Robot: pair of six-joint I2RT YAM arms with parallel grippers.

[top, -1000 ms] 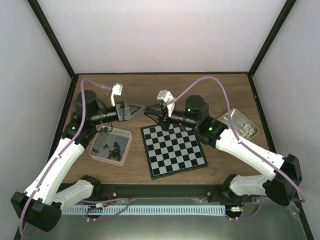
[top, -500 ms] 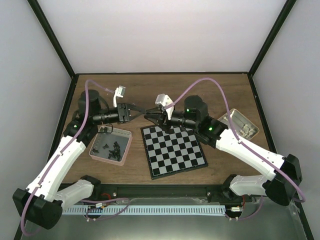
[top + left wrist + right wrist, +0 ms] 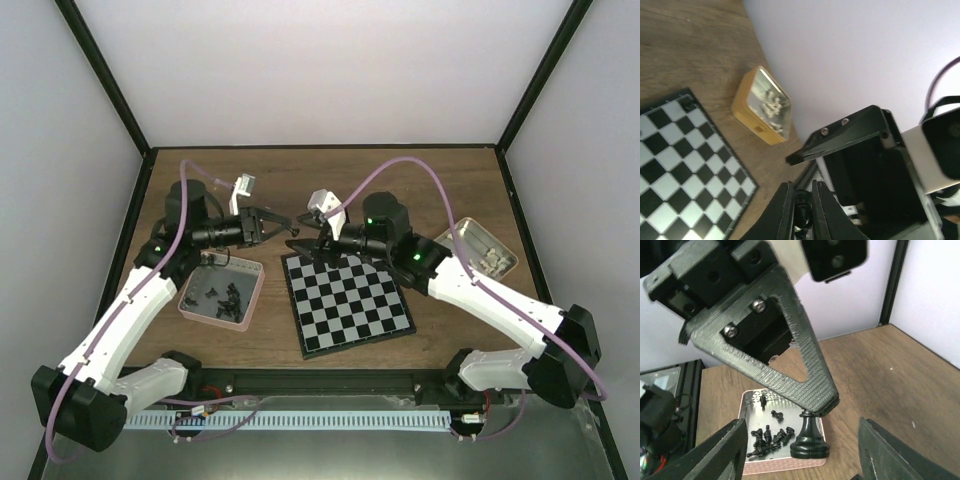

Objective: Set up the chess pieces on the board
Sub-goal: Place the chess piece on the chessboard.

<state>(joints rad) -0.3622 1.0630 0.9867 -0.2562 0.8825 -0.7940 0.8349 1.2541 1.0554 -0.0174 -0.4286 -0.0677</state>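
Now, at the far left a pink-rimmed tray lies on the wooden table with a scatter of black chess pieces inside it. Above and just beyond the tray's far right corner, the left gripper reaches out level toward the middle of the table. Its jaws are pinched together on the top of one black chess piece. In the right wrist view that piece hangs upright under the ribbed fingertip, round base downward, with the tray behind it.

Facing it from the other side is the right gripper, tip to tip with the left one. Its two fingers stand well apart, one on either side of the hanging piece, and neither touches it — this gripper holds nothing. Both grippers meet just off the far left corner of the board, which lies flat and slightly turned in the middle of the table.

Further right, well apart from the board, a tan tin sits beside the right arm — whitish-cream pieces are heaped in it, too small to tell one from another.
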